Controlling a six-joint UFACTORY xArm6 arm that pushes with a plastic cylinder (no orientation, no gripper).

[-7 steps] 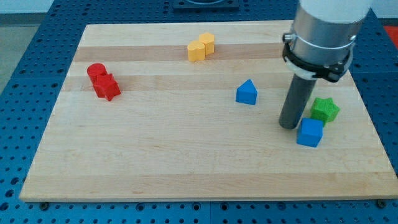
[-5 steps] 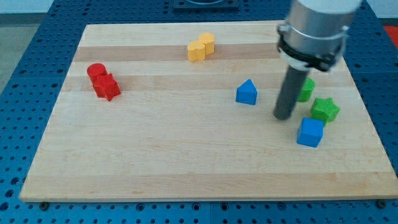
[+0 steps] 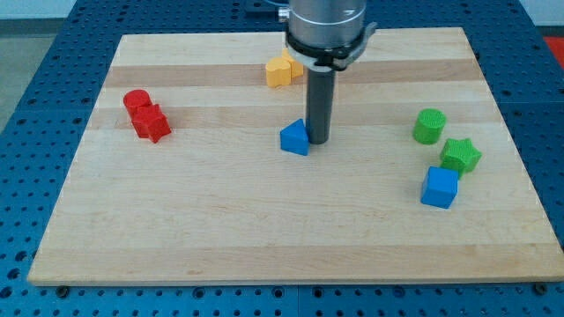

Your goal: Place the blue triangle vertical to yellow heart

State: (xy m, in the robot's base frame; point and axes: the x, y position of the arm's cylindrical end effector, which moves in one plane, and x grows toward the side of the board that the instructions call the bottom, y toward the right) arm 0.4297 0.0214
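the blue triangle (image 3: 295,139) sits mid-board, at six o'clock of the yellow heart (image 3: 278,72). my tip (image 3: 317,141) touches its three o'clock side; there are no jaws, so it holds nothing. pushing on toward nine o'clock could slide the triangle past the heart's line, or spin it off the rod.

My tip (image 3: 317,141) touches the blue triangle (image 3: 295,138) (its right side), below the yellow heart (image 3: 278,71).

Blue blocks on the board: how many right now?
2. The blue triangle block sits mid-board, touching my tip on its left; the blue cube block lies at the view's right, below the green star block. None seem hidden.
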